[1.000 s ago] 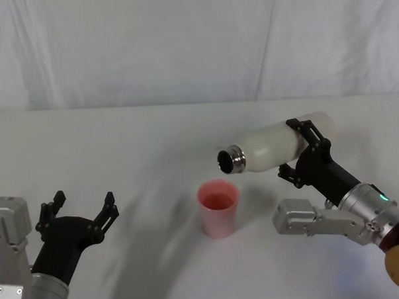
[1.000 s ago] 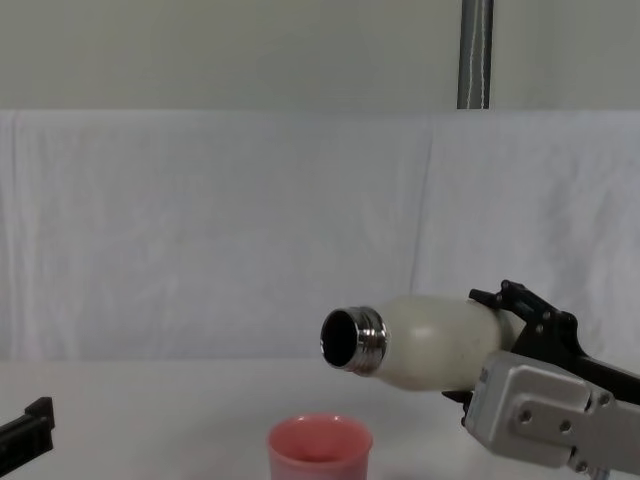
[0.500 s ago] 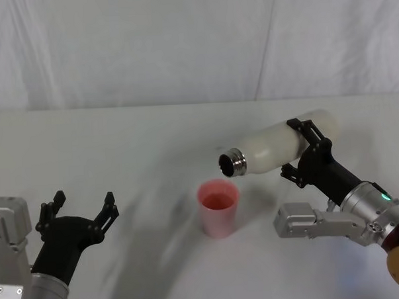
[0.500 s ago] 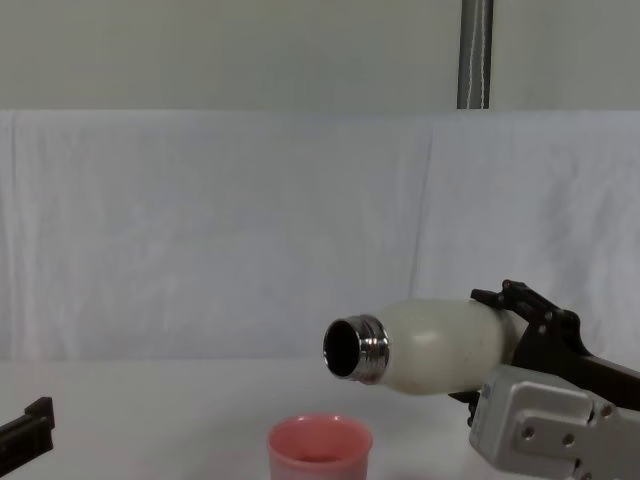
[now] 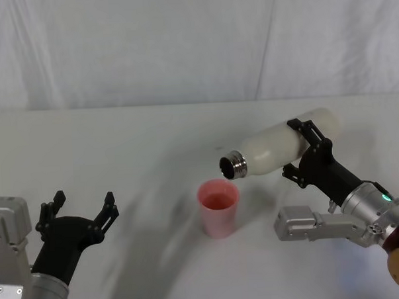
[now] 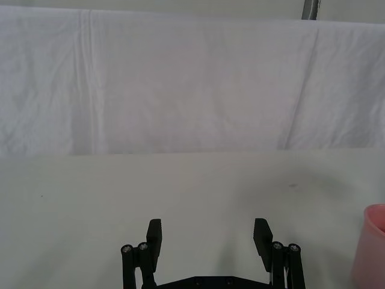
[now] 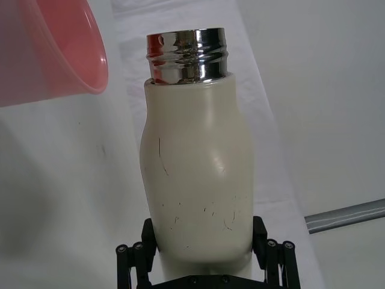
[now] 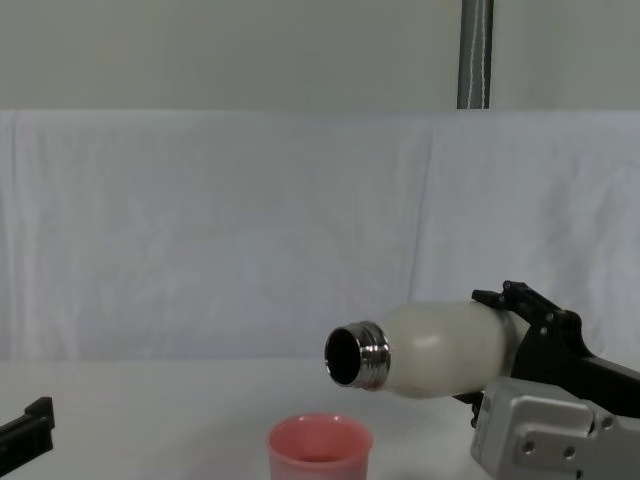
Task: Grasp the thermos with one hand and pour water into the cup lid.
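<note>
The right gripper (image 5: 304, 148) clamps the thermos (image 5: 279, 146) around its lower body, holding it nearly on its side in the air — its open steel neck tipped just above and beside the cup lid (image 5: 218, 207). The pink cup lid stands upright on the table (image 5: 120, 146), its contents unclear. The left gripper (image 5: 79, 209) rests open near the table's left front — well apart from both.

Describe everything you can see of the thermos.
The thermos is a cream-white bottle with rounded shoulders, faint dark scuffs on its body and a shiny threaded steel neck, uncapped. The right gripper clamps it near its base and holds it in the air, tipped nearly level, with its mouth pointing toward the robot's left, above and just beside the pink cup lid. No water shows at its mouth.
</note>
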`<action>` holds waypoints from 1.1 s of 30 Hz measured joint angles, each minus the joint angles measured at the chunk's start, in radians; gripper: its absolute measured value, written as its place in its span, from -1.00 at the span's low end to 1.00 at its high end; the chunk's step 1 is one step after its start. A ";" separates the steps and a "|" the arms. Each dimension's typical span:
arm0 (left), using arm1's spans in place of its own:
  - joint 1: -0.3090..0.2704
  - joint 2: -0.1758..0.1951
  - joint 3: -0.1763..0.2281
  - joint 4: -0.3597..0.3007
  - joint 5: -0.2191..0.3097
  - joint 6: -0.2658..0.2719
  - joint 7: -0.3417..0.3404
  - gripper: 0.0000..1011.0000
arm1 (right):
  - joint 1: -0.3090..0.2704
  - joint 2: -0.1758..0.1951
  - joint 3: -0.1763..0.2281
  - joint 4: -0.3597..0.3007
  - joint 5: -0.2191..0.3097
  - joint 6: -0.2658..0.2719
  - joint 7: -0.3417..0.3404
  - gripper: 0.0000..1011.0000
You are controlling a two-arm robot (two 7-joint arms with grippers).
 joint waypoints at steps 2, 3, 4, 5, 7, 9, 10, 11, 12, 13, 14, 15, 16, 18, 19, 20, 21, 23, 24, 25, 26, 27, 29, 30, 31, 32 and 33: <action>0.000 0.000 0.000 0.000 0.000 0.000 0.000 0.98 | 0.000 0.000 -0.001 0.000 -0.001 0.000 -0.001 0.91; 0.000 0.000 0.000 0.000 0.000 0.000 0.000 0.98 | 0.001 0.001 -0.002 0.001 -0.003 0.001 -0.004 0.91; 0.000 0.000 0.000 0.000 0.000 0.000 0.000 0.98 | 0.002 0.001 -0.003 0.002 -0.005 0.001 -0.005 0.91; 0.000 0.000 0.000 0.000 0.000 0.000 0.000 0.98 | 0.002 0.001 -0.003 0.003 -0.006 0.002 -0.006 0.91; 0.000 0.000 0.000 0.000 0.000 0.000 0.000 0.98 | 0.004 0.001 -0.004 0.004 -0.008 0.002 -0.008 0.91; 0.000 0.000 0.000 0.000 0.000 0.000 0.000 0.98 | 0.005 0.002 -0.006 0.005 -0.010 0.002 -0.010 0.91; 0.000 0.000 0.000 0.000 0.000 0.000 0.000 0.98 | 0.006 0.002 -0.007 0.006 -0.011 0.002 -0.011 0.91; 0.000 0.000 0.000 0.000 0.000 0.000 0.000 0.98 | 0.006 0.003 -0.008 0.006 -0.012 0.002 -0.011 0.91; 0.000 0.000 0.000 0.000 0.000 0.000 0.000 0.98 | 0.006 0.003 -0.008 0.006 -0.012 0.002 -0.011 0.91; 0.000 0.000 0.000 0.000 0.000 0.000 0.000 0.98 | 0.006 0.003 -0.009 0.006 -0.013 0.002 -0.012 0.91; 0.000 0.000 0.000 0.000 0.000 0.000 0.000 0.98 | 0.006 0.004 -0.010 0.006 -0.014 0.002 -0.012 0.91; 0.000 0.000 0.000 0.000 0.000 0.000 0.000 0.98 | 0.007 0.005 -0.012 0.006 -0.017 0.002 -0.013 0.91; 0.000 0.000 0.000 0.000 0.000 0.000 0.000 0.98 | 0.007 0.005 -0.013 0.006 -0.018 0.002 -0.014 0.91; 0.000 0.000 0.000 0.000 0.000 0.000 0.000 0.98 | 0.008 0.006 -0.015 0.007 -0.021 0.002 -0.017 0.91; 0.000 0.000 0.000 0.000 0.000 0.000 0.000 0.98 | 0.009 0.007 -0.016 0.007 -0.024 0.002 -0.019 0.91; 0.000 0.000 0.000 0.000 0.000 0.000 0.000 0.98 | 0.010 0.008 -0.018 0.008 -0.025 0.002 -0.020 0.91; 0.000 0.000 0.000 0.000 0.000 0.000 0.000 0.98 | 0.010 0.008 -0.019 0.008 -0.026 0.001 -0.021 0.91; 0.000 0.000 0.000 0.000 0.000 0.000 0.000 0.98 | 0.011 0.009 -0.020 0.009 -0.028 0.001 -0.022 0.91; 0.000 0.000 0.000 0.000 0.000 0.000 0.000 0.98 | 0.012 0.010 -0.022 0.009 -0.029 0.000 -0.024 0.91; 0.000 0.000 0.000 0.000 0.000 0.000 0.000 0.98 | 0.012 0.010 -0.022 0.010 -0.030 0.000 -0.025 0.91; 0.000 0.000 0.000 0.000 0.000 0.000 0.000 0.98 | 0.013 0.011 -0.023 0.010 -0.031 0.000 -0.027 0.91; 0.000 0.000 0.000 0.000 0.000 0.000 0.000 0.98 | 0.013 0.011 -0.024 0.010 -0.032 0.000 -0.027 0.91; 0.000 0.000 0.000 0.000 0.000 0.000 0.000 0.98 | 0.014 0.012 -0.025 0.010 -0.033 0.000 -0.028 0.91; 0.000 0.000 0.000 0.000 0.000 0.000 0.000 0.98 | 0.014 0.013 -0.026 0.010 -0.034 0.000 -0.028 0.91; 0.000 0.000 0.000 0.000 0.000 0.000 0.000 0.98 | 0.014 0.013 -0.026 0.010 -0.035 0.000 -0.028 0.91; 0.000 0.000 0.000 0.000 0.000 0.000 0.000 0.98 | 0.015 0.014 -0.027 0.010 -0.036 0.000 -0.029 0.91; 0.000 0.000 0.000 0.000 0.000 0.000 0.000 0.98 | 0.015 0.014 -0.027 0.010 -0.036 0.000 -0.029 0.91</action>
